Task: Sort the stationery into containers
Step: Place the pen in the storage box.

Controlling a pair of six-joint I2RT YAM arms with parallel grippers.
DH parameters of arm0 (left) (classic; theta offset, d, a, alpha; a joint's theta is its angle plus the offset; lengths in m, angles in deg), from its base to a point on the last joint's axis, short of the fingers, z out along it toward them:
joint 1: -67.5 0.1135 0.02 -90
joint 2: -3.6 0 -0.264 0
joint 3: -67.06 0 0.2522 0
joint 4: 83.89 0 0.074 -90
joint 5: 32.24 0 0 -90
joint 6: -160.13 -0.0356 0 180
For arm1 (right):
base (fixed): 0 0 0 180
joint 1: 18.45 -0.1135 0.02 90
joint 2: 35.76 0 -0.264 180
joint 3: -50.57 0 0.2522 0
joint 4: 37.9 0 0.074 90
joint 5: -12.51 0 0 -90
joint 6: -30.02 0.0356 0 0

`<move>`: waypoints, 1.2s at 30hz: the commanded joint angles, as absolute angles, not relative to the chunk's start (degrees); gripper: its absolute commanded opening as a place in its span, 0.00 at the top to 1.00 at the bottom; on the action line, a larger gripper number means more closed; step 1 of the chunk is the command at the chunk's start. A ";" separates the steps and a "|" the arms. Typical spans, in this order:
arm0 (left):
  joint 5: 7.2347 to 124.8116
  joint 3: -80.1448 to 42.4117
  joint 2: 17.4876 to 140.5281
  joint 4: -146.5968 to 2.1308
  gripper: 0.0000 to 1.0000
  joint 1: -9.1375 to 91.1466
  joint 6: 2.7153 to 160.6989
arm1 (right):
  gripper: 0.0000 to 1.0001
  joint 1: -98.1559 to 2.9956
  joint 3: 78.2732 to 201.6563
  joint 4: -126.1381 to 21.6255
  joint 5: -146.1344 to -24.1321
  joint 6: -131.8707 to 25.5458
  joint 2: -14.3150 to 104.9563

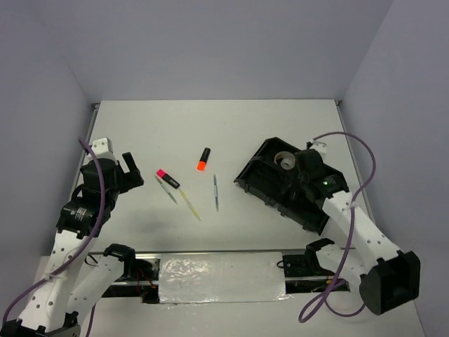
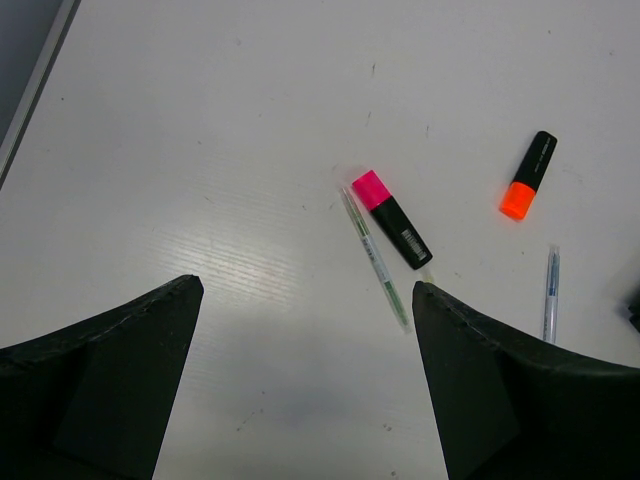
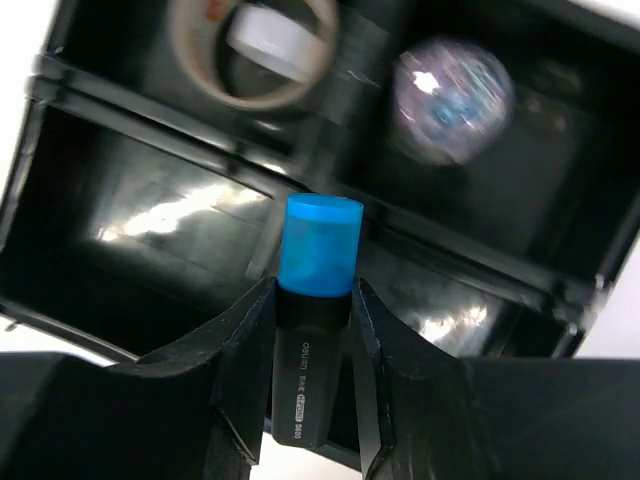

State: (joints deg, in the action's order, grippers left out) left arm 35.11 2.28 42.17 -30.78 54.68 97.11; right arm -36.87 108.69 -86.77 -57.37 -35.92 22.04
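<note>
Stubby black blue-capped plastic highlighter (image 3: 320, 245) clenched mid-barrel in right hand (image 3: 312, 292); judged light, rigid, slick; left hand (image 2: 305, 288) released.

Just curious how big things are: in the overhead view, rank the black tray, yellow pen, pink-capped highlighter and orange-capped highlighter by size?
1. black tray, by far.
2. yellow pen, long but thin.
3. pink-capped highlighter and orange-capped highlighter: look alike, not ranked.
</note>
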 commanded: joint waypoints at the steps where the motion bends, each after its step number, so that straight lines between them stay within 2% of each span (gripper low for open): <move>1: 35.17 1.80 42.45 -32.78 0.01 54.50 96.49 | 0.77 -35.59 102.93 -85.68 -58.15 -30.54 13.48; 6: 34.74 1.80 42.54 -32.69 0.01 54.15 96.58 | 0.75 -35.50 99.40 -86.90 -58.16 -26.76 7.58; 20: 34.03 1.89 41.83 -32.51 0.01 53.35 96.85 | 0.71 -35.50 99.84 -89.01 -52.54 -22.37 9.51; 29: 34.03 1.97 41.48 -32.51 0.01 53.18 96.76 | 0.71 -35.24 91.50 -86.72 -43.59 -0.17 -3.49; 36: 34.03 2.06 41.22 -32.51 0.01 52.39 96.85 | 0.71 -35.33 86.92 -85.15 -39.97 12.26 -8.60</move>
State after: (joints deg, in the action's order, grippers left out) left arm 34.87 2.30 41.71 -30.75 52.83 97.15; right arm -35.53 88.03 -87.43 -44.85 3.62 -7.47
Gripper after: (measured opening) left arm 0.994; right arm 0.393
